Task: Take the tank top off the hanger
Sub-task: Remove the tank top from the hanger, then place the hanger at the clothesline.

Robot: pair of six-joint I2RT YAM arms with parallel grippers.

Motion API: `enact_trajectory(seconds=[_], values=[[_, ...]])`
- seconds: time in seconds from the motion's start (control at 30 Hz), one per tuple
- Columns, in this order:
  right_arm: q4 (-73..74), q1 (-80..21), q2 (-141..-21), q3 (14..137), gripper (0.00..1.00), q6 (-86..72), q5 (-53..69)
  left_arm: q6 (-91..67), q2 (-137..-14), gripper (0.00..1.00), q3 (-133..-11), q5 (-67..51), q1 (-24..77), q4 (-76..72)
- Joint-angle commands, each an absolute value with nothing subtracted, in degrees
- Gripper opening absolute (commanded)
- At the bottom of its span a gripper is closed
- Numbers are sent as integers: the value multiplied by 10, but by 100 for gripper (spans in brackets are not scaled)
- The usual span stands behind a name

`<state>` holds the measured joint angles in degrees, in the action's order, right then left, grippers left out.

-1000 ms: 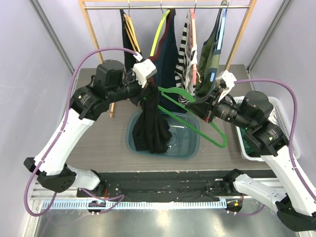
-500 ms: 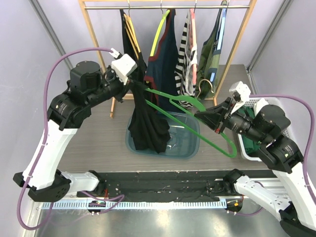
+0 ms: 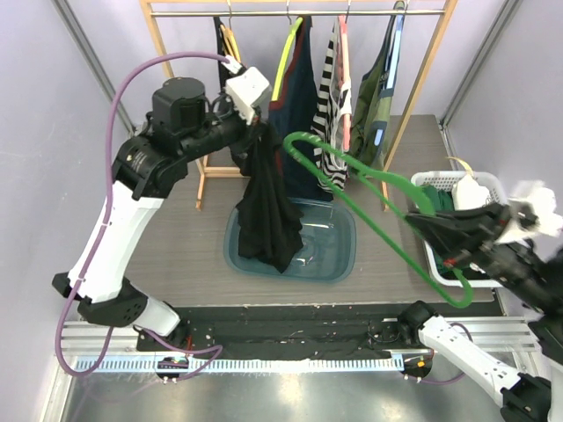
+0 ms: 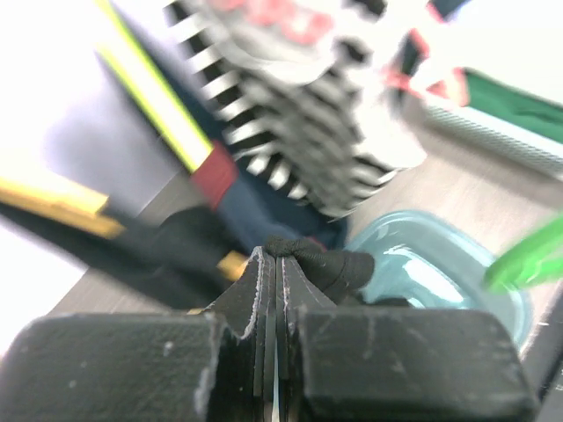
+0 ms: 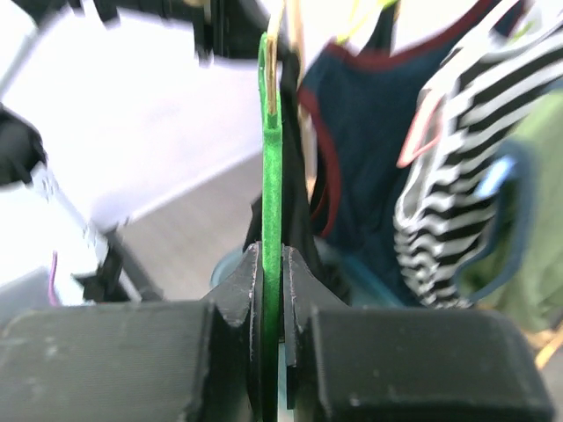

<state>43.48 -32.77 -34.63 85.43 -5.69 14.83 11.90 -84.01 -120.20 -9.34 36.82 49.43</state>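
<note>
Black tank top (image 3: 264,211) hangs bunched and limp from left claw (image 3: 259,132), clamped on its top. Right claw (image 3: 415,217) clamped on green hanger (image 3: 369,180).

Top external: high, behind arm bases, looks down and forward across table (image 3: 176,255) to clothes rack (image 3: 255,12). Left wrist: close, over left fingers (image 4: 132,369), faces hanging garments. Right wrist: close, over right fingers (image 5: 106,360), sights along green hanger (image 5: 271,176). All share striped top (image 3: 327,97).

Left fingers (image 4: 132,369) and right fingers (image 5: 114,360) clamped tight, arms spread apart
</note>
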Motion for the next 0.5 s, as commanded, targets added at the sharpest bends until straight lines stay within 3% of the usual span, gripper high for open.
enact_trajectory(seconds=[0.0,0.23,0.3,0.33,0.37,0.47], values=[[412,-330,-327,870,1,-54,60,105,-850,0,-1232,-170,403,469],[394,-330,-313,854,1,-61,25,136,-826,1,-1066,-255,410,500],[394,-330,-317,853,1,-62,25,170,-813,30,-1029,-261,417,529],[395,-330,-320,854,1,-61,25,198,-809,58,-1012,-255,419,538],[399,-330,-328,861,1,-60,25,209,-801,96,-1007,-248,419,544],[409,-330,-347,873,1,-55,29,228,-788,100,-1026,-226,420,560]])
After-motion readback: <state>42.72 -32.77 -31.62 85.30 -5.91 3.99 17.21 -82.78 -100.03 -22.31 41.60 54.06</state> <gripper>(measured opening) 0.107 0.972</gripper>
